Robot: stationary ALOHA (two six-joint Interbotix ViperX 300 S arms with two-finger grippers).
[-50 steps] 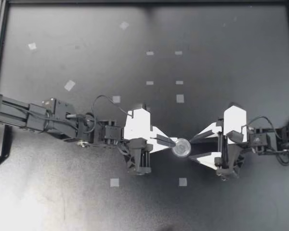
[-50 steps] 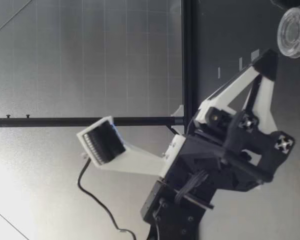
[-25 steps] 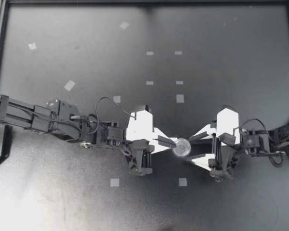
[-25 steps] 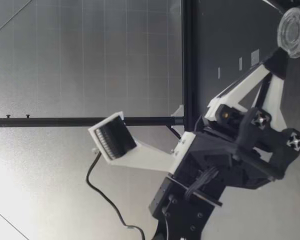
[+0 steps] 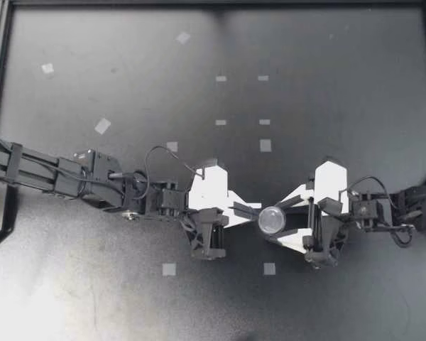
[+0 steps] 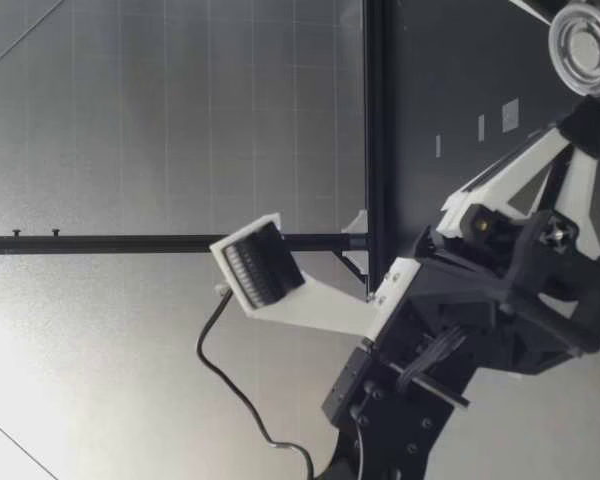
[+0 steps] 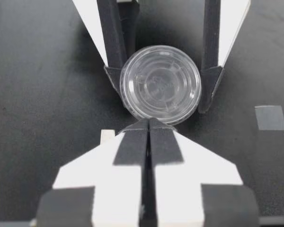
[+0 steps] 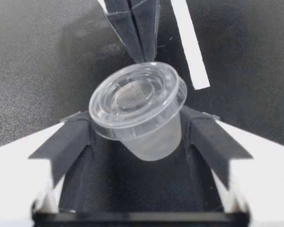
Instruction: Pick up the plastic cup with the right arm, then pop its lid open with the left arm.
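Small clear lidded cup [image 5: 270, 220] is tipped on the table [image 5: 92, 298], mid-front between both hands. Left hand [image 5: 254, 212]: fingers pressed together, touching the cup's rim. Right hand [image 5: 278, 221]: fingers apart, pads [image 8: 71, 137] flanking the cup wall under the lid, not clamped as far as shows. Reads as the left tipping the cup between the right fingers. Close your right slowly and squarely on the wall below the lid flange. Hold the left tips against the rim until both pads bear, or the cup may tip back.
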